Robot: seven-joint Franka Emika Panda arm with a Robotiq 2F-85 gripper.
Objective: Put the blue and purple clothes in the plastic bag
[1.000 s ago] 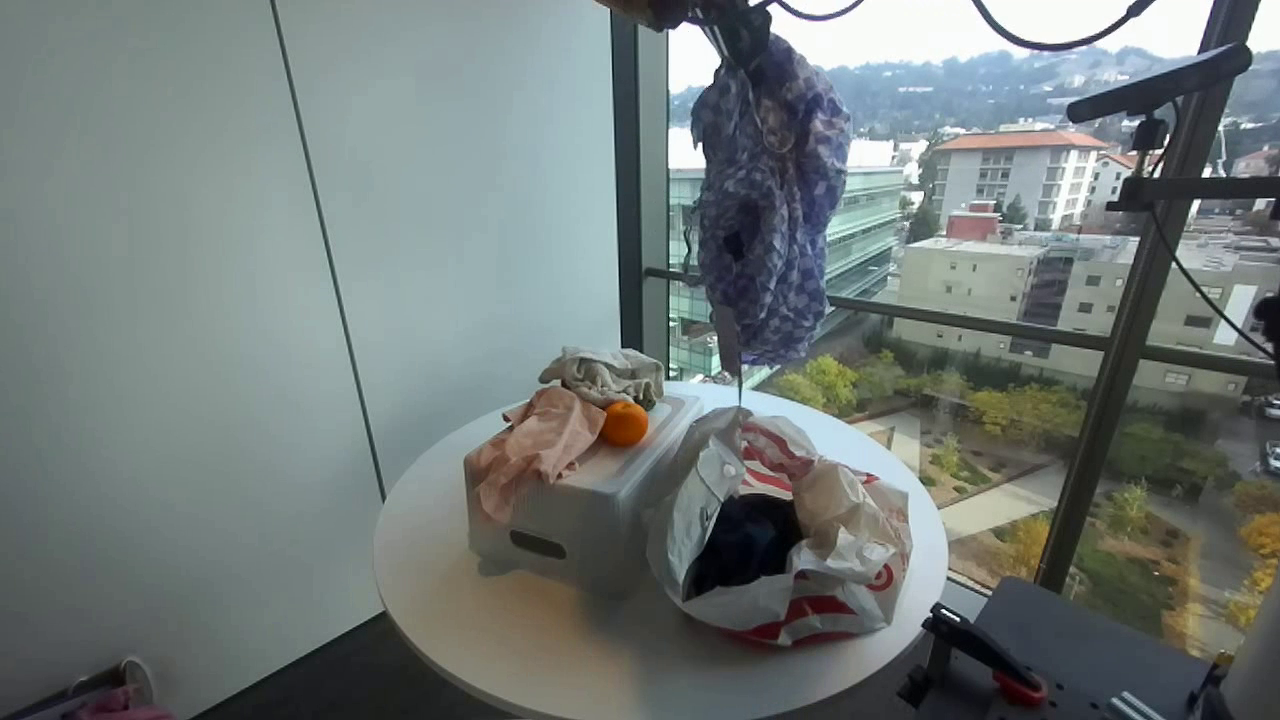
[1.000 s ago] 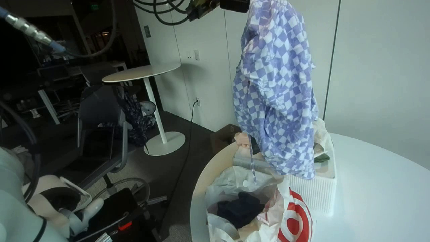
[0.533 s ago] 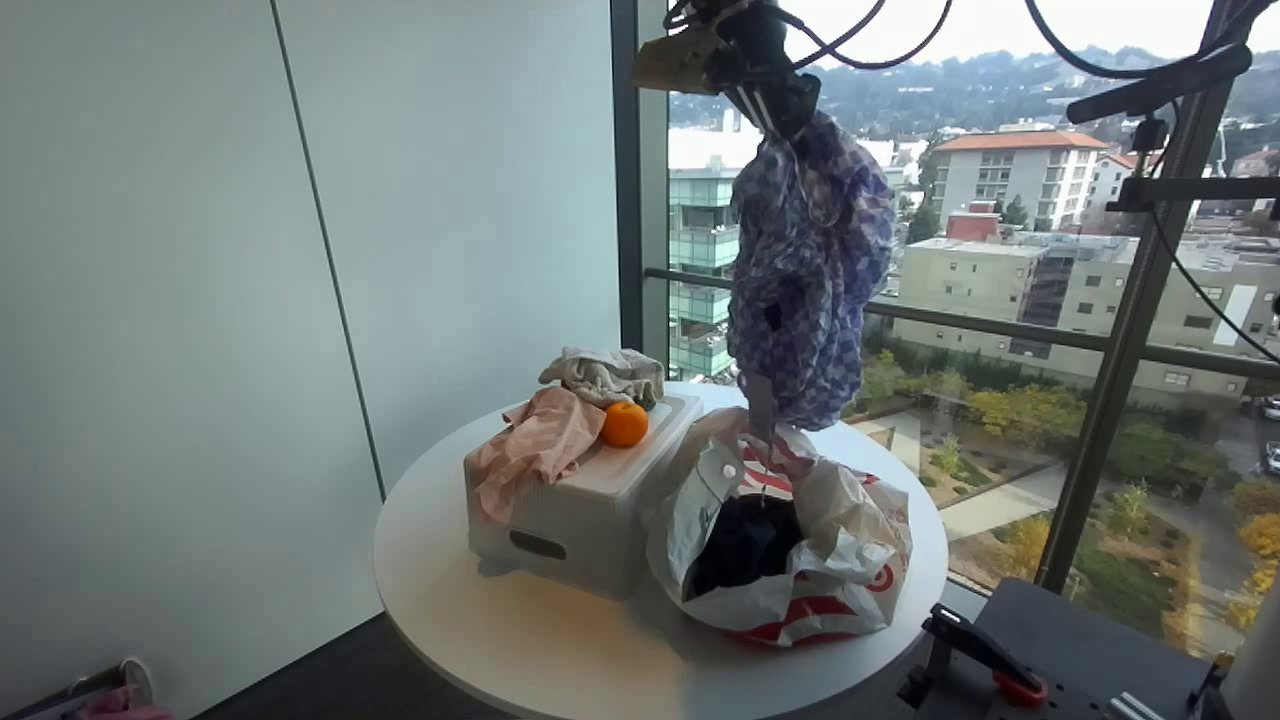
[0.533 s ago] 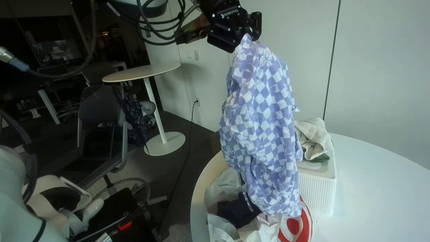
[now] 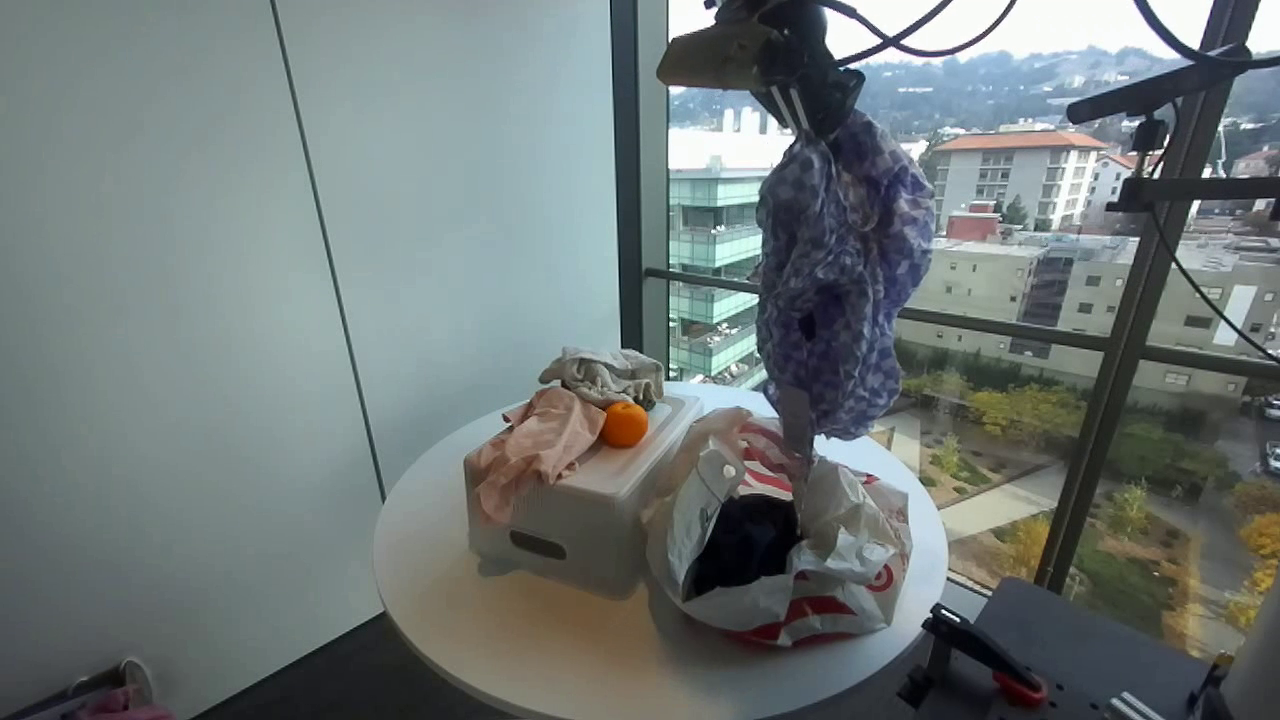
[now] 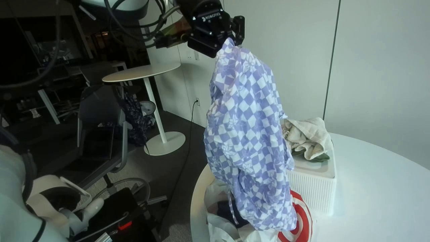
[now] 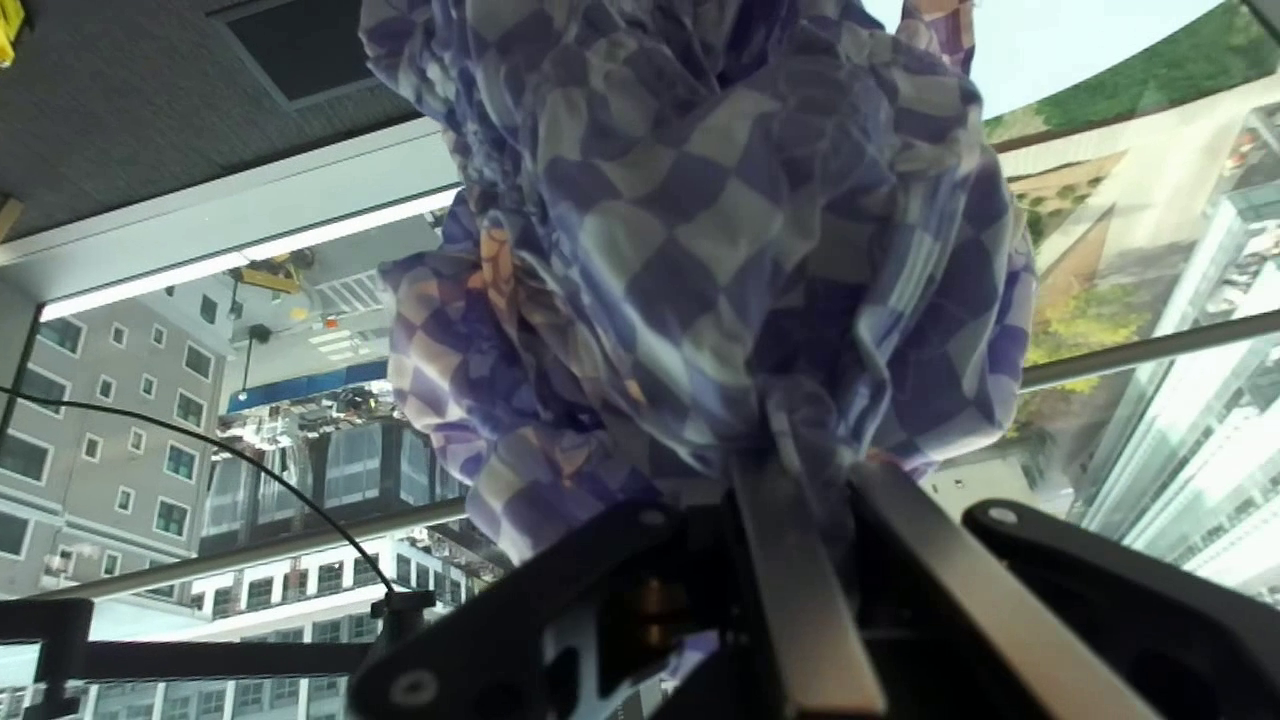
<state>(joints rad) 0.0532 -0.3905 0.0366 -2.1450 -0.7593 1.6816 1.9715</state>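
Note:
My gripper (image 5: 815, 135) is shut on the top of the purple checkered garment (image 5: 845, 270), which hangs down in long folds. In the wrist view, a fold of it is pinched between the two metal fingers (image 7: 800, 590). The garment's lower end and a thin strap hang over the plastic bag (image 5: 850, 590), overlapping its rim in both exterior views; whether they touch it I cannot tell. Inside the bag's open mouth lies the dark blue garment (image 5: 745, 540), partly covered by the hanging cloth in an exterior view (image 6: 225, 210). The bag stands on the round white table.
Beside the bag, a whitish box (image 5: 570, 520) carries a pink cloth (image 5: 545, 435), an orange (image 5: 625, 425) and a cream cloth (image 5: 605, 375). The round table (image 5: 520, 640) has a window behind it. A camera on a stand (image 5: 1160, 85) and a dark platform (image 5: 1090, 640) are nearby.
The gripper has come down with the purple garment and shifted sideways, so the cloth's lower end now overlaps the bag. Bag, blue garment and box look unmoved.

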